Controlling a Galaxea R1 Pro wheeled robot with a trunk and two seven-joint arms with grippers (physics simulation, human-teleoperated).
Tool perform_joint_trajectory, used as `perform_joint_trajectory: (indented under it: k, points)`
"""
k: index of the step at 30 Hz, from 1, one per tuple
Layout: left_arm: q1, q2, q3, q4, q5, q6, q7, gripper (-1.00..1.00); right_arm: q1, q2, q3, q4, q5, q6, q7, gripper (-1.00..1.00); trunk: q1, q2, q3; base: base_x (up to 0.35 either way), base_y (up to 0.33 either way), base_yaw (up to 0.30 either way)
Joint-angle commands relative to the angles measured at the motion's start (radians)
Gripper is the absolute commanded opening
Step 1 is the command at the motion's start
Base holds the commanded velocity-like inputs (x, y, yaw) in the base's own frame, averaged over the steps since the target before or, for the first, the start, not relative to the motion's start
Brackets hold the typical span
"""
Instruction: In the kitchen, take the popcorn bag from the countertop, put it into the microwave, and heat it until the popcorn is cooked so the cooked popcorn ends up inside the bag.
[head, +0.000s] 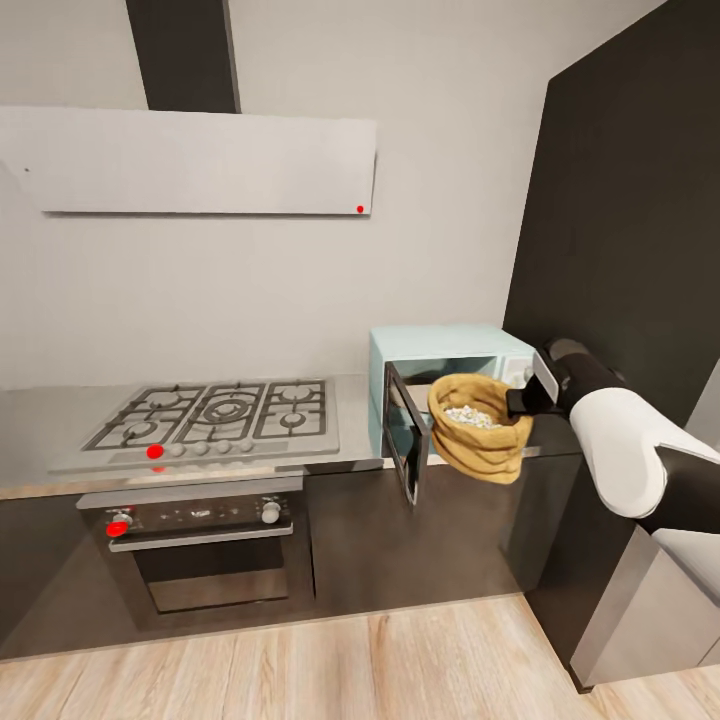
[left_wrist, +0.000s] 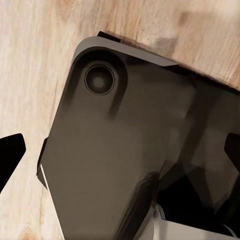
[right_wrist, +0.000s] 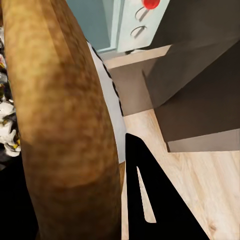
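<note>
In the right wrist view the popcorn bag (right_wrist: 60, 125) looms very close, its tan-brown rolled rim blurred, and one dark finger (right_wrist: 150, 195) lies just beside it; the other finger shows in part at the lower left edge. A few pale popcorn bits (right_wrist: 7, 125) show at the edge, cut off. From the head view the right gripper (head: 522, 402) is closed on the bag's rim at the side facing the arm, though its fingertips are hard to make out against the dark wall. The bag (head: 482, 430) hangs tilted, its mouth toward the camera, with a small heap of whitish popcorn (head: 472, 416) inside. It is held in front of the pale mint-blue microwave (head: 440, 352), whose dark door (head: 404, 430) stands swung open; the bag covers most of the cavity, so I cannot tell whether it is partly inside. The left wrist view shows dark robot bodywork (left_wrist: 125, 150) over the wood floor (left_wrist: 30, 60), and only two black finger edges, apparently well apart. Farther left on the countertop (head: 30, 430) sits the gas hob (head: 215, 412).
</note>
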Motion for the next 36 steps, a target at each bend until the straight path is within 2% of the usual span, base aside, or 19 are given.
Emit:
perform_joint_trajectory:
  k: [1, 13, 24, 36]
  points:
    - [0.000, 0.000, 0.003, -0.002, 0.001, -0.001, 0.002, 1.00, -0.001, 0.002, -0.008, 0.000, 0.010, 0.003, 0.006, -1.00, 0.000, -0.001, -0.001, 0.000, 0.000, 0.000]
    - [0.000, 0.000, 0.005, 0.000, 0.002, -0.001, 0.002, 1.00, -0.001, 0.006, -0.011, -0.001, 0.013, 0.003, 0.007, -1.00, 0.000, -0.001, -0.001, 0.002, 0.000, 0.000]
    - [0.000, 0.003, 0.003, 0.003, 0.003, -0.001, 0.002, 1.00, -0.001, 0.003, -0.005, -0.001, 0.016, 0.003, 0.004, -1.00, 0.000, -0.001, -0.001, 0.244, 0.000, 0.000]
    - [0.000, 0.002, 0.003, 0.000, 0.003, -0.001, 0.002, 1.00, -0.001, 0.010, 0.000, -0.001, 0.017, 0.003, 0.001, -1.00, 0.000, -0.001, -0.001, 0.036, 0.000, 0.000]
